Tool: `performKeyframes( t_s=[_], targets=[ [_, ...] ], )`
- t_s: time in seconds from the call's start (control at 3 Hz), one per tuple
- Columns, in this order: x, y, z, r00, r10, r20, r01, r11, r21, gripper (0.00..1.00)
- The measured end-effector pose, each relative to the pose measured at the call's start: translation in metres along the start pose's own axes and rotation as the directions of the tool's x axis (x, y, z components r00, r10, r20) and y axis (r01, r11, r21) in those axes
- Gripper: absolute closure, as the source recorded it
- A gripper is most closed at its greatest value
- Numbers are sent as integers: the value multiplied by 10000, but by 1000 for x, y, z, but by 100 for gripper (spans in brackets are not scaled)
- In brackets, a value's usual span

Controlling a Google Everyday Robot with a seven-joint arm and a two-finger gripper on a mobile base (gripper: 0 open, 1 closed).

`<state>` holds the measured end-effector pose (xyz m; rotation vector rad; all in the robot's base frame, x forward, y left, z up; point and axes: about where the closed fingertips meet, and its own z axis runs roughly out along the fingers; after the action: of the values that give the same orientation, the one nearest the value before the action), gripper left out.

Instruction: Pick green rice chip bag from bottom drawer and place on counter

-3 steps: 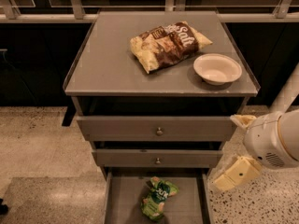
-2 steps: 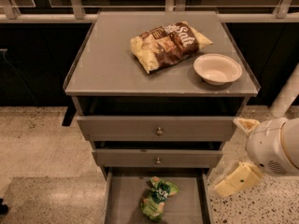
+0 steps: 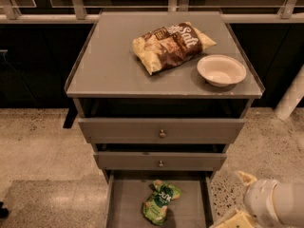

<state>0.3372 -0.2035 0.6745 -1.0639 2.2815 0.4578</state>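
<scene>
While the green bag (image 3: 160,202) lies in the bottom drawer (image 3: 127,207), the claw (image 3: 241,201) is seen seemingly alongside; it is fully open.

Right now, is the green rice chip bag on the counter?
No, the green rice chip bag lies in the open bottom drawer, while the tool sits low to the right of it, apart.
</scene>
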Motion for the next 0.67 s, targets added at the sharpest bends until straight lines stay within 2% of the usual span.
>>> performKeyframes(
  t_s=[0.33,0.67],
  targets=[
    [65,-2,59,9951,980,142,-972,9940,-495,0],
    [80,5,82,9897,1411,236,-1381,9854,-997,0]
  ],
)
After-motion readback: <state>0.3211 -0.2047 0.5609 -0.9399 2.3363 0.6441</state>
